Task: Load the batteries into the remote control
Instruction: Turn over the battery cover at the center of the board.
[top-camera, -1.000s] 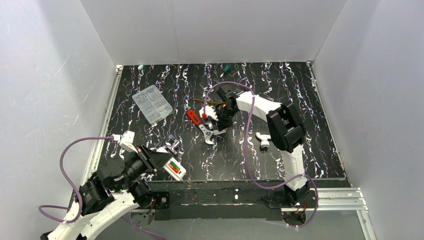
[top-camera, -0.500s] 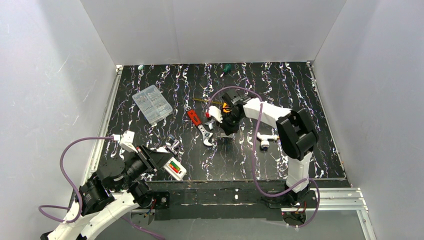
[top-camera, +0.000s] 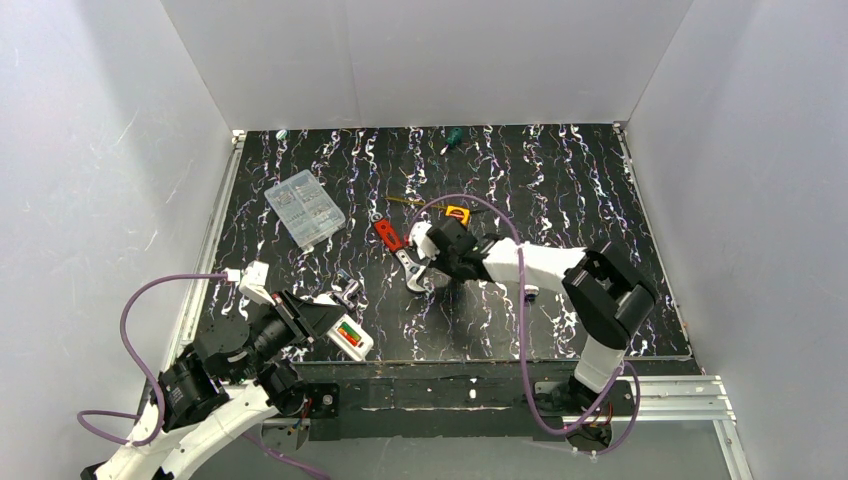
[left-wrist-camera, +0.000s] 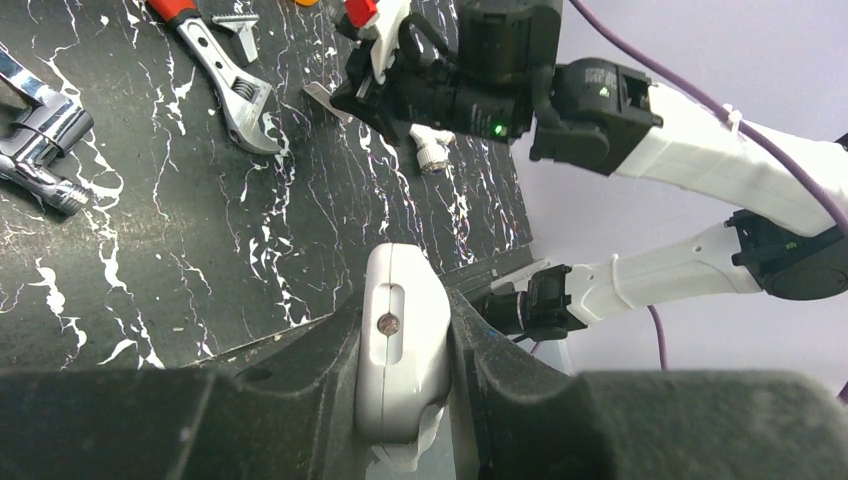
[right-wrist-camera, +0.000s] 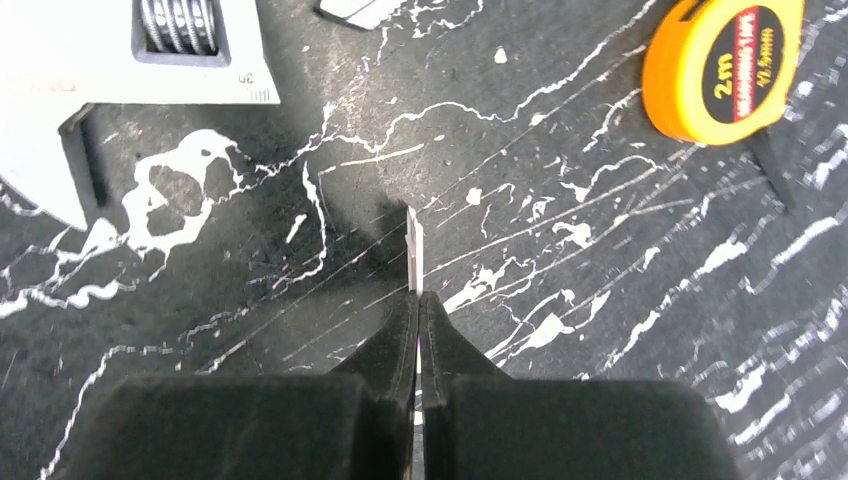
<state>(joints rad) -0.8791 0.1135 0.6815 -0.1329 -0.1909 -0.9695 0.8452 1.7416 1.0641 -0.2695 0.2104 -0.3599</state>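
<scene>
White rounded remote control between left fingers

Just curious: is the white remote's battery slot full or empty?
Not empty: green and red batteries sit in the remote; whether full, cannot tell.

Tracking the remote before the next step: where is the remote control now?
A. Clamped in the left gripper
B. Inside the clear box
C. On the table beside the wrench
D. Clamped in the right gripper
A: the left wrist view shows the white remote control clamped in the left gripper; the right gripper pinches only a thin flat piece.
</scene>
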